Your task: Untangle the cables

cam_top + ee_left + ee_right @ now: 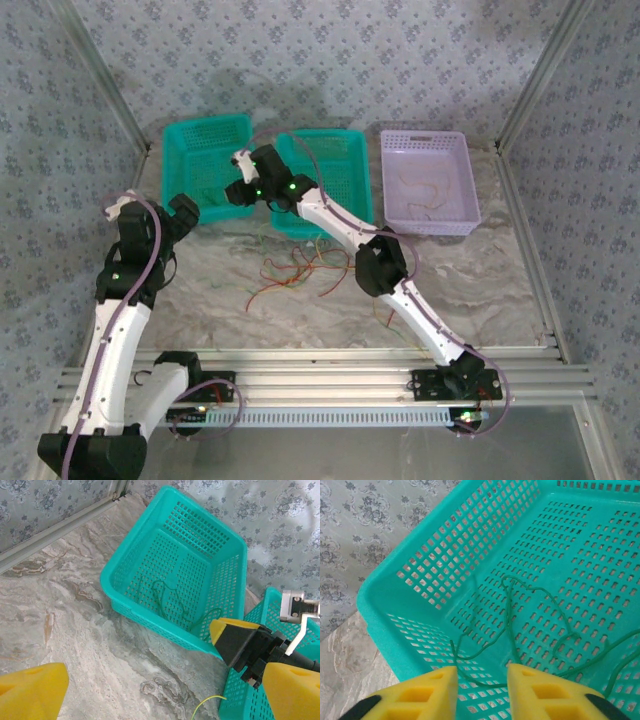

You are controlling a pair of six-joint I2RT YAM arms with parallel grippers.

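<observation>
**Top view.** Three baskets stand in a row along the far edge of the worktop (pixel 480 290): two teal and one lilac. The layout suggests one basket per cable colour. The lilac basket (pixel 425 135), towards the far right corner, holds one cream cable (pixel 425 190). The middle teal basket (pixel 330 133) shows no contents I can make out. A loose tangle (pixel 300 270) of red, green and yellow strands lies at the middle of the worktop; the strand count cannot be read. The right pincer (pixel 240 190) hangs over the right side of the left teal basket (pixel 180 135). The left pincer (pixel 185 215) sits at that basket's near edge.

**Left wrist view.** The left pincer (pixel 165 680) is released, jaws wide apart over bare worktop with nothing between them. A green cable (pixel 162 595) lies looped on the basket floor.

**Right wrist view.** The right pincer (pixel 481 677) is released, jaws apart just above the green cable (pixel 510 610). A loop passes below the gap and does not appear to be gripped
</observation>
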